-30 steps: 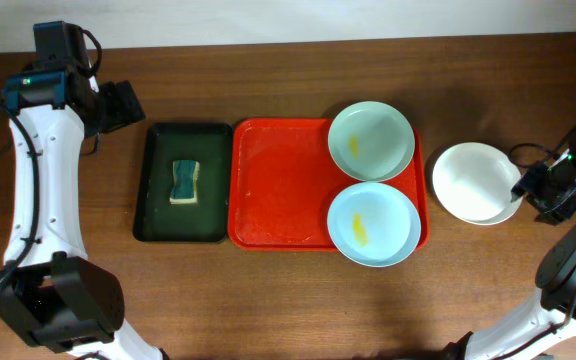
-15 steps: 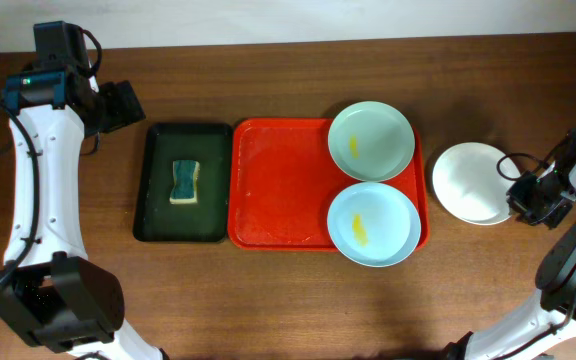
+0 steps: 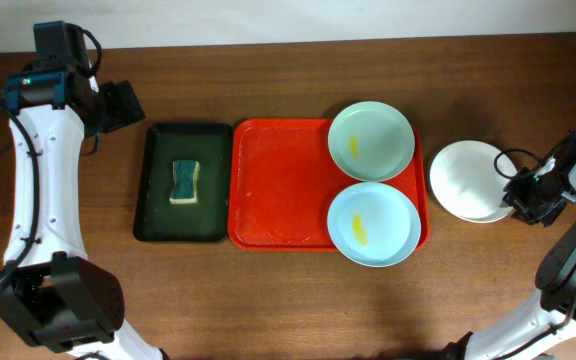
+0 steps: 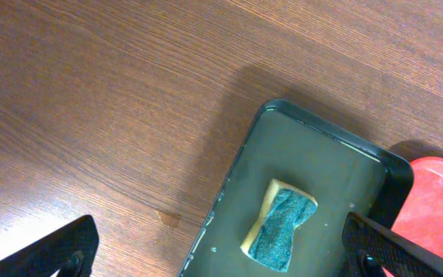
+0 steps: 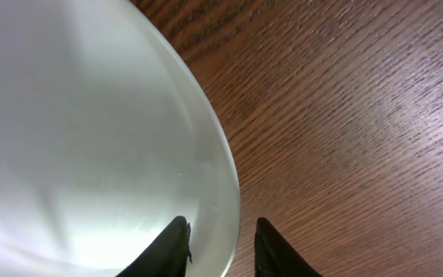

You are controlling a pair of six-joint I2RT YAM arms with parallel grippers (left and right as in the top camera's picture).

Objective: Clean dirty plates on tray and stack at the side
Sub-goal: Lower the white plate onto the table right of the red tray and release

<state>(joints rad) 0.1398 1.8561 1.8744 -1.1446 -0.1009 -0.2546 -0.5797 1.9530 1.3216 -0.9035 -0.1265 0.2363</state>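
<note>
From overhead, the red tray (image 3: 278, 190) lay in the middle of the tabletop (image 3: 268, 300) with two pale blue-green plates on its right half, the farther one (image 3: 371, 140) and the nearer one (image 3: 373, 224), each carrying a small yellow smear and so, by my judgement, not yet cleaned. Beside the tray on the right, the white plate (image 3: 465, 180) sat on bare wood, apparently the start of the stack, with the right gripper (image 3: 524, 194) at its right rim. To the left, a sponge (image 3: 184, 182) rested in the dark green tray (image 3: 158, 215), likely kept ready for wiping, and the left gripper (image 3: 118, 105) hung beyond that tray's far-left corner. From the left wrist, the jaws showed spread wide and empty above the wood, with the sponge (image 4: 280, 223) in the green tray (image 4: 321, 154) and a red corner (image 4: 437, 208) ahead, detail the overhead view kept small. From the right wrist, the white plate's rim (image 5: 225, 177) ran between the two dark jaw tips, which straddled it narrowly; whether they actually pinched it I could not tell.
</note>
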